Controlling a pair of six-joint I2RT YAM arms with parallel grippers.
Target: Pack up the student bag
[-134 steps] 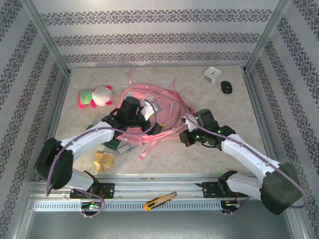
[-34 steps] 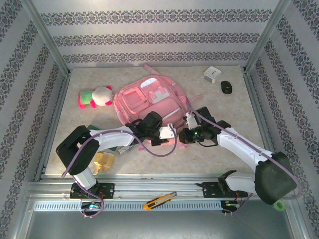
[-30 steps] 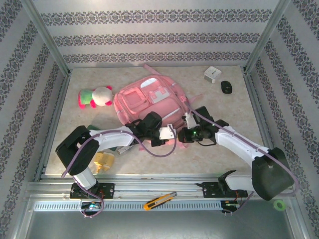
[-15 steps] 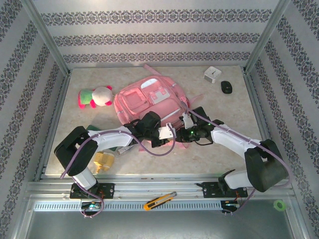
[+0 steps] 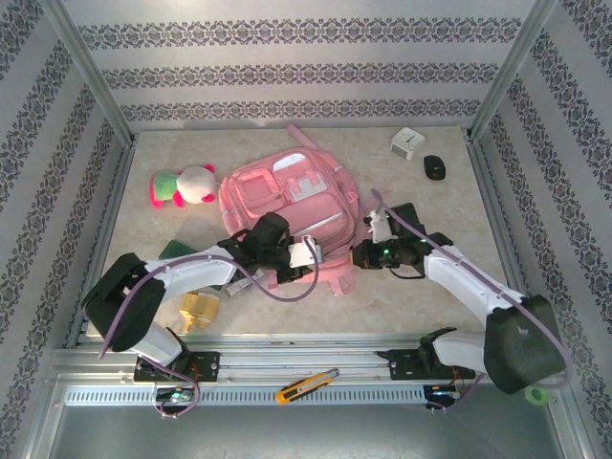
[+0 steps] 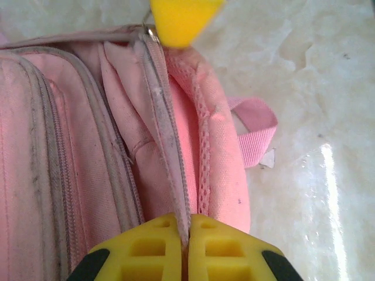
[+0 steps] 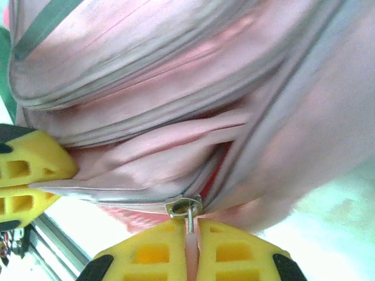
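Since half a second earlier, the arms had drawn apart: the left gripper [image 5: 316, 256] had slid leftward along the near edge of the large soft pink fabric backpack [image 5: 277, 186], and the right gripper [image 5: 358, 256] had pulled rightward. We saw the backpack lying flat mid-table, pockets up, beside the pink-and-green plush toy [image 5: 184, 185]. At the left wrist, the left gripper's yellow pads [image 6: 225, 249] were pressed together on the backpack's grey zip seam [image 6: 170, 146]. At the right wrist, the right gripper pinched the small metal zip pull [image 7: 186, 208].
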